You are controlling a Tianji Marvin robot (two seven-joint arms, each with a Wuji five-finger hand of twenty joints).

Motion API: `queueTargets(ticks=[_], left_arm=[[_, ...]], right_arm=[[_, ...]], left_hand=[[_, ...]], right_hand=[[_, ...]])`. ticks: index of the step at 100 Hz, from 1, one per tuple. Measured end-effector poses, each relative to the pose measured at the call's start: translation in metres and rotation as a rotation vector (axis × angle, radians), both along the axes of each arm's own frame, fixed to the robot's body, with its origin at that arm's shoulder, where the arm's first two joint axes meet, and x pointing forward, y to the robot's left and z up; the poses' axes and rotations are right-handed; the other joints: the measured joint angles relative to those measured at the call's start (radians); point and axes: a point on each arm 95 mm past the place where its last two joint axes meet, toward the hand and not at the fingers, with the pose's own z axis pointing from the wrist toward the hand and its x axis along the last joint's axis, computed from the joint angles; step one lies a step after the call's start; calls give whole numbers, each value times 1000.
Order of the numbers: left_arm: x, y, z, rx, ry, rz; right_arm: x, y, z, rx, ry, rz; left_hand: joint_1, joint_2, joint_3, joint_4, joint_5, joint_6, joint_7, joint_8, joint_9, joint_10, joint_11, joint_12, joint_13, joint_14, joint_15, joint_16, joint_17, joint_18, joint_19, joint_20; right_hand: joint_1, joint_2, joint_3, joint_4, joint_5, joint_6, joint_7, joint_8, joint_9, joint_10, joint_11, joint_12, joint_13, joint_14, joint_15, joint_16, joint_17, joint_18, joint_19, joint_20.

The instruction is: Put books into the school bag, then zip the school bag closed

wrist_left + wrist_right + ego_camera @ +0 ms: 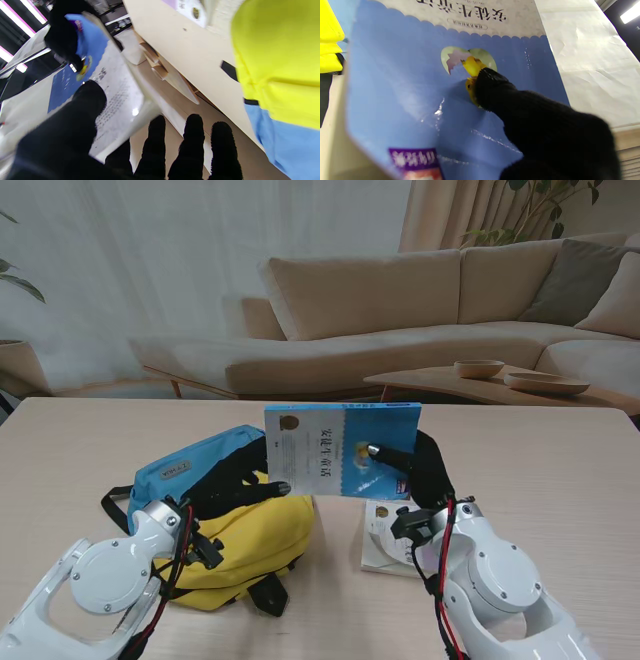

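Thin paperback book with a blue-and-white glossy cover (340, 450), lifted off the table and held nearly upright, facing me, just beyond and a little right of the soft yellow-and-blue school bag (225, 520). Pinched at its right half by the black-gloved right hand (415, 470), thumb pressed on the yellow chick picture on the cover, other fingers behind and out of sight. Met at its lower left corner by the black-gloved left hand (240, 480): thumb lying on the white part of the cover in the left wrist view, remaining fingers (193, 147) spread past the book's edge; hand still open and moving, not holding the book.

Bag lying on its side on the light wooden table (90, 440), yellow panel towards me, blue panel farther away, black strap (115, 505) trailing at its left. Opening not visible from here; zip state impossible to judge.

Second book, white-covered (385, 545), flat on the table to the right of the bag, partly hidden by the right wrist.

Step in hand, by my reading: first book in transit, packing barely begun, zipping not yet started. Next move likely calling for tilting the book's lower edge towards the bag's mouth, with the left hand holding that mouth open while the right slides the book in.
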Motion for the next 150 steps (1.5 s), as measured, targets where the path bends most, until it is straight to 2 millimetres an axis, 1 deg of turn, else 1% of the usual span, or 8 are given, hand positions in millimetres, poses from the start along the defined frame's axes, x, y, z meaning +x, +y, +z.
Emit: queueTargets(ticks=[46, 65, 100, 117, 125, 133, 137, 150], left_arm=[[-33, 30, -19, 540, -34, -5], [-40, 27, -31, 776, -83, -7], [-38, 12, -62, 939, 14, -95], [-34, 14, -72, 1017, -6, -86], [-32, 14, -74, 1016, -19, -83], [-30, 13, -74, 985, -43, -58], [-29, 13, -74, 958, -48, -43], [-26, 15, -71, 893, -54, -9]], right_arm=[[11, -22, -1, 19, 4, -87], [12, -24, -2, 19, 9, -95], [12, -27, -2, 24, 9, -107], [13, -28, -2, 27, 9, -109], [13, -28, -3, 29, 10, -109], [13, -29, -3, 30, 11, -108], [13, -29, -3, 29, 12, -105], [13, -31, -3, 19, 24, -97]], left_hand=[[-11, -1, -21, 0, 1, 0, -27, -16, 0, -12, -3, 0, -8, -15, -26, -1, -7, -26, -58, 0], [-13, 10, -43, 0, 1, -2, -40, -16, 0, -24, -3, 0, -1, -28, -25, -1, -12, -37, -70, 0], [-31, 26, -56, 0, 1, -2, -50, -16, 0, -53, -3, 11, -37, -55, -35, -1, -14, -62, -82, 0], [81, 51, -56, 0, 0, -18, 13, 30, 0, -70, 83, 72, -19, -65, 33, 38, 10, -67, -55, 24], [188, 97, -78, 0, 0, -17, 77, 76, 56, -72, 188, 180, 39, -65, 120, 77, 36, -69, 10, 25], [348, 98, -223, 0, 86, -9, 168, 107, 216, -72, 196, 388, 130, -61, 228, 118, 78, -65, 85, 25], [423, 98, -288, 0, 131, -16, 214, 118, 315, -70, 185, 458, 180, -40, 285, 138, 104, -56, 128, 25], [519, 109, -369, 0, 262, -32, 267, 152, 458, -52, 264, 461, 302, 0, 405, 154, 170, -27, 229, 25]], right_hand=[[0, -3, 0, -3, 0, 1, 0, 15, 0, 1, 10, 8, 0, 1, 2, 0, 0, 1, 0, 0], [0, -4, 0, -3, 0, 1, 0, 24, 0, 1, 11, 9, 0, 1, 2, 0, 0, 2, 0, 0], [0, -5, 0, -3, 0, 1, 0, 26, 0, 1, 11, 17, 0, 1, 2, 0, 0, 2, 0, 0], [0, -6, 0, -3, 0, 1, 0, 26, 0, 1, 11, 18, 0, 1, 2, 0, 0, 2, 0, 0], [0, -8, 0, -3, 5, 1, 0, 27, 0, 1, 11, 18, 0, 1, 2, 0, 0, 2, 0, 0], [0, -9, 0, -3, 5, 1, 0, 27, 0, 1, 12, 19, 0, 1, 2, 0, 0, 2, 0, 0], [0, -9, 0, -3, 5, 1, 0, 27, 0, 1, 12, 19, 0, 1, 2, 0, 0, 2, 0, 0], [0, -14, 0, -3, 10, 1, -1, 27, 6, 2, 12, 19, 0, 3, 10, 0, 1, 6, 0, 1]])
